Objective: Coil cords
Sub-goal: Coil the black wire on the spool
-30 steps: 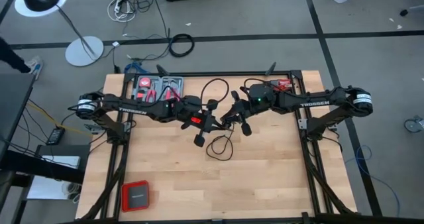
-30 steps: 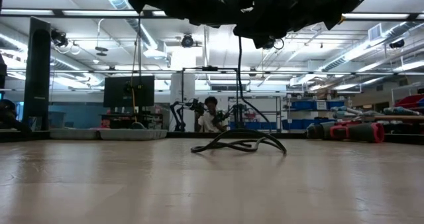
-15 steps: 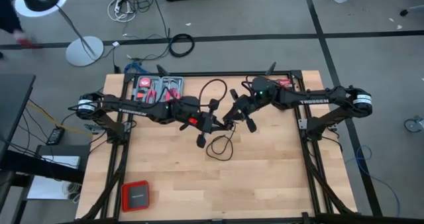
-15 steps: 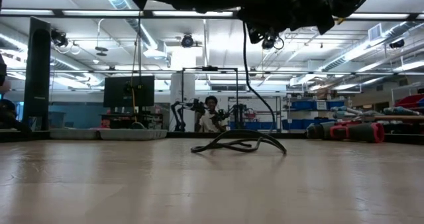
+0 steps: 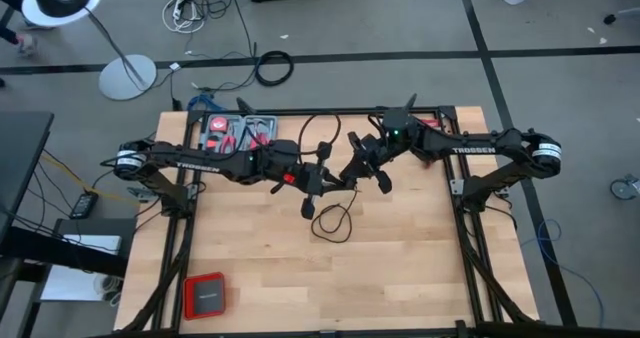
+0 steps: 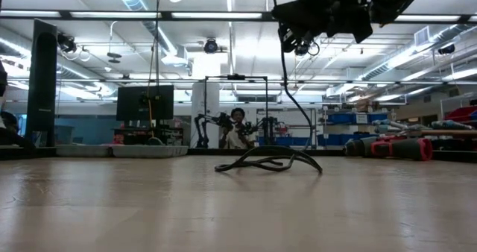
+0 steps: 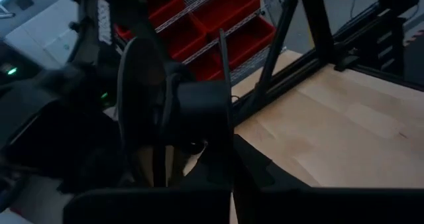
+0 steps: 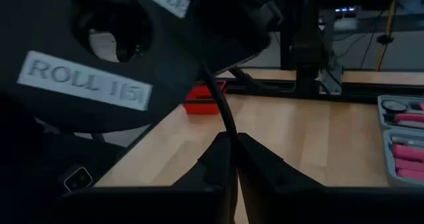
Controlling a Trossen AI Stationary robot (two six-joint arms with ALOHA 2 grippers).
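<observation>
Now your left gripper [image 5: 312,183] is staying closed, holding the cord [image 5: 335,218] above mid-table. Just beside it, your right gripper [image 5: 352,175] is pinching the same cord. From them it's hanging down to the table, its tail lying coiled below, nearer you.

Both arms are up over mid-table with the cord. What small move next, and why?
Probably swing the right gripper round toward the left gripper to lay one more loop. Both are shut on the cord, but its lower part lies on the table, loosely coiled.
</observation>
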